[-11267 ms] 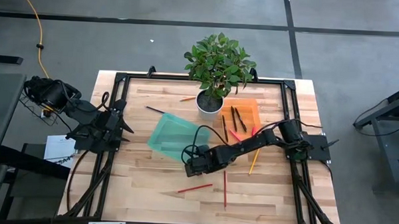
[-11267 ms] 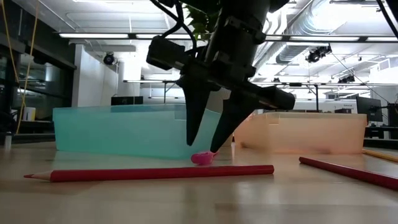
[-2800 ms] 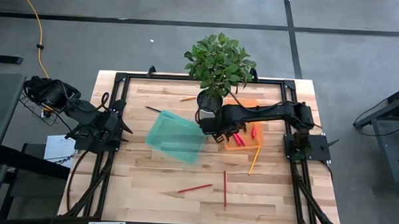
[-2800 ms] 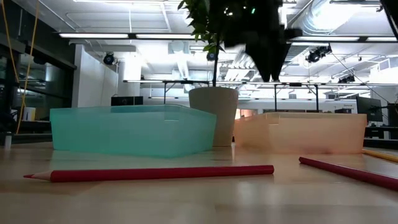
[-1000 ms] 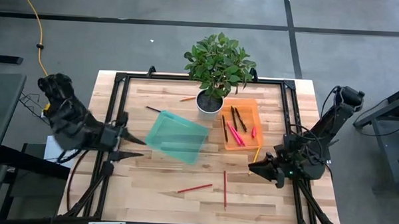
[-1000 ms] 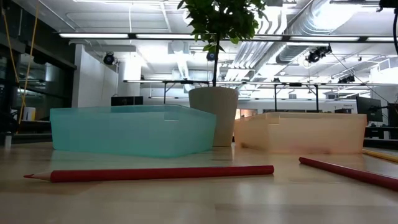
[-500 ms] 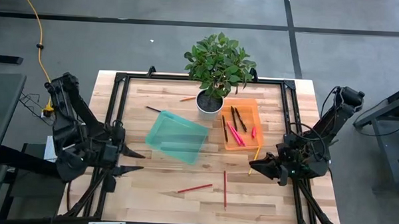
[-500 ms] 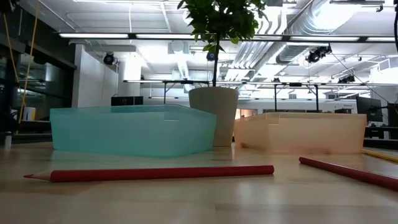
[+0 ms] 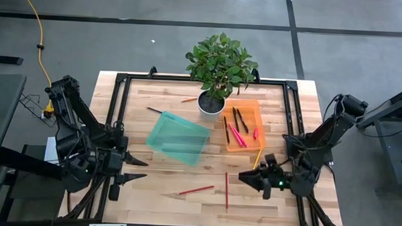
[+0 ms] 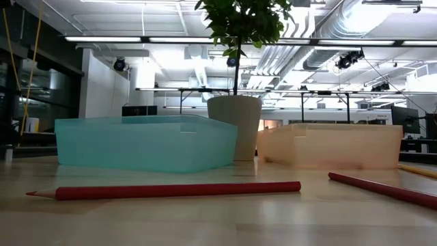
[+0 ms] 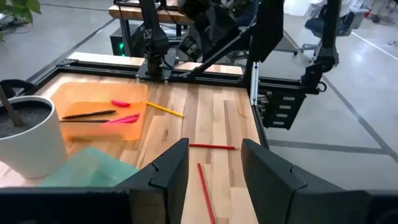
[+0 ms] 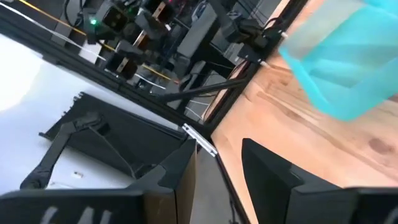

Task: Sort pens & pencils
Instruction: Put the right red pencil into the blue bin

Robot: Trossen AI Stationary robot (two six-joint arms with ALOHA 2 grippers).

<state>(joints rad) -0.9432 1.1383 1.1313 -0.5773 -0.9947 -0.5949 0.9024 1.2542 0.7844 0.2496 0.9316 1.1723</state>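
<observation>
Seen from above, we find both arms pulled back to the edges of the wooden surface (image 9: 151,185). The left gripper (image 9: 133,170) hangs at approx. 8 o'clock, fingers (image 11: 166,173) apart w/ nothing between them. The right gripper (image 9: 247,179) sits at approx. 4 o'clock, pointing toward the centre; its fingers (image 12: 268,167) are likewise spread and empty.

The pens (image 9: 238,125), dark and bright pink, lie inside the orange tray (image 9: 257,109) at approx. 2 o'clock, just beside the potted plant (image 9: 218,68). One more dark pen (image 9: 156,111) rests on the bare wood at approx. 11 o'clock, near the teal tray (image 9: 178,138). We see no sticks in the teal tray, which sits tilted a little left of centre.

The pencils (image 9: 196,190) are scattered outside both trays: a red one at approx. 6 o'clock, a second red one (image 9: 226,190) running lengthwise just right of it, a yellow one (image 9: 257,158) off the orange tray's near corner, next to the right gripper, and a short orange one (image 9: 189,99) at 12 o'clock beside the plant pot.

At table height, we look along a red pencil (image 10: 164,190) lying across the foreground, w/ another (image 10: 382,189) angled in at right, both trays and the pot behind them.
</observation>
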